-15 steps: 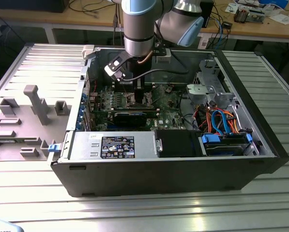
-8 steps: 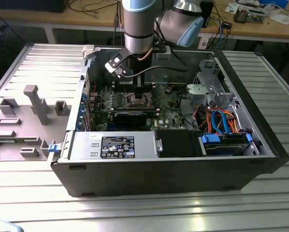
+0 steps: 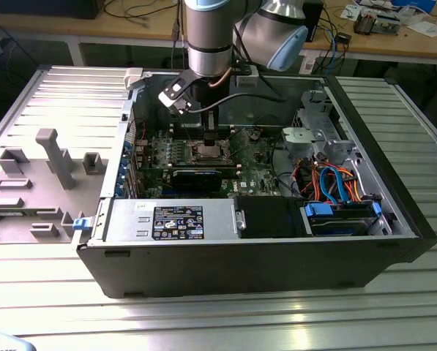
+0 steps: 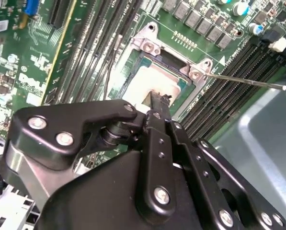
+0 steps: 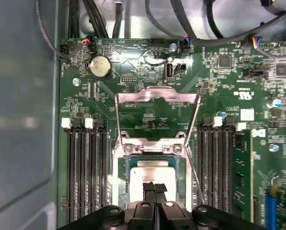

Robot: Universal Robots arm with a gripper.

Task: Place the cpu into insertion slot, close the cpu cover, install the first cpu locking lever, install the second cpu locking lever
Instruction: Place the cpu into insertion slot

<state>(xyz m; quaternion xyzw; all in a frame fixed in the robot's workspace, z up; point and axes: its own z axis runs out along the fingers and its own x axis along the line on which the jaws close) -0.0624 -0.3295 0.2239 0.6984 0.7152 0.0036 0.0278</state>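
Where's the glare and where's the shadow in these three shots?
In the exterior view, light glares off the ribbed table while the case interior is dim; in the first wrist view the cpu shines pale; in the second wrist view it looks washed out behind the dark gripper.

coin battery point(image 5: 100, 67) near memory slots point(image 5: 85, 167); blue cables point(image 3: 335, 181), perhaps drive leads.

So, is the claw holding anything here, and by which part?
Nothing, it seems: the claw is shut, tips together over the cpu lying in the insertion slot.
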